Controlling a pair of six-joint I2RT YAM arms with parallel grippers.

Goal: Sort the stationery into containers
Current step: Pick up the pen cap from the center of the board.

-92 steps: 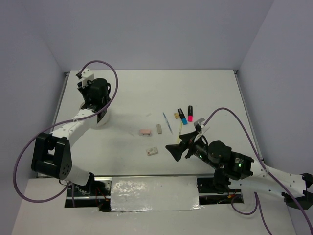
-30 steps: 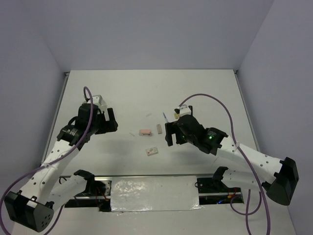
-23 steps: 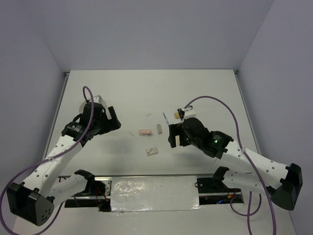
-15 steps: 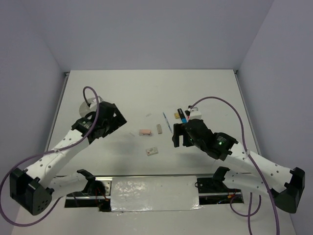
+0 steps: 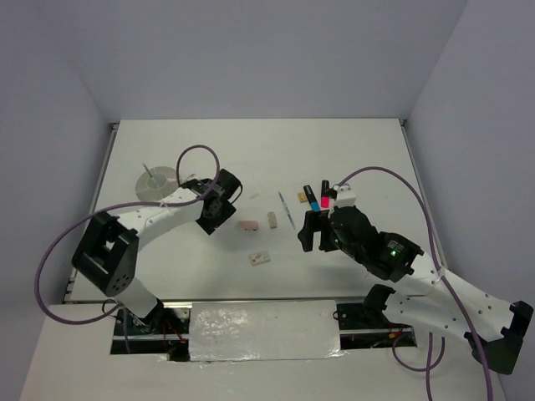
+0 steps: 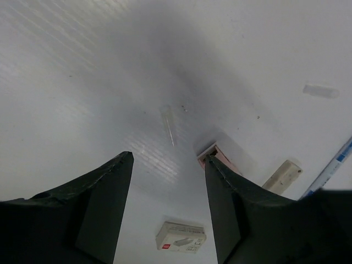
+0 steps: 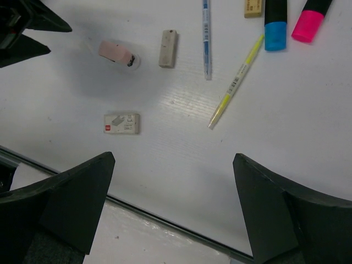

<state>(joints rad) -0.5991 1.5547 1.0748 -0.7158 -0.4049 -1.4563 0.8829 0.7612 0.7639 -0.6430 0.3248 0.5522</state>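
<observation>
**One pen in the tub — the rest out on the surface**

The round white tub (image 5: 165,189) sits near the left edge of the surface (image 5: 251,150). One thin pale pen (image 5: 149,174) lies in it; which compartment it is in cannot be told from above.

The other stationery lies well apart from the tub, right of centre. A pink eraser (image 5: 247,225) and a tan eraser (image 5: 272,220) lie side by side, and a boxed white eraser (image 5: 260,258) is nearest the near edge. Right of them are a blue-and-white pen (image 5: 287,209) and a yellow-green pen (image 7: 236,82). The blue highlighter (image 5: 312,199) and pink highlighter (image 5: 324,196) lie just beside each other, farthest back.

The left pincer (image 6: 168,158) hangs over the surface just left of the pink eraser, its fingers apart with nothing between them. The right pincer (image 7: 173,159) hovers by the pens — fingers wide apart, gripping nothing — with the whole cluster in its view. Bare white surface stretches from the cluster to the far wall, and between the tub and the left pincer.
</observation>
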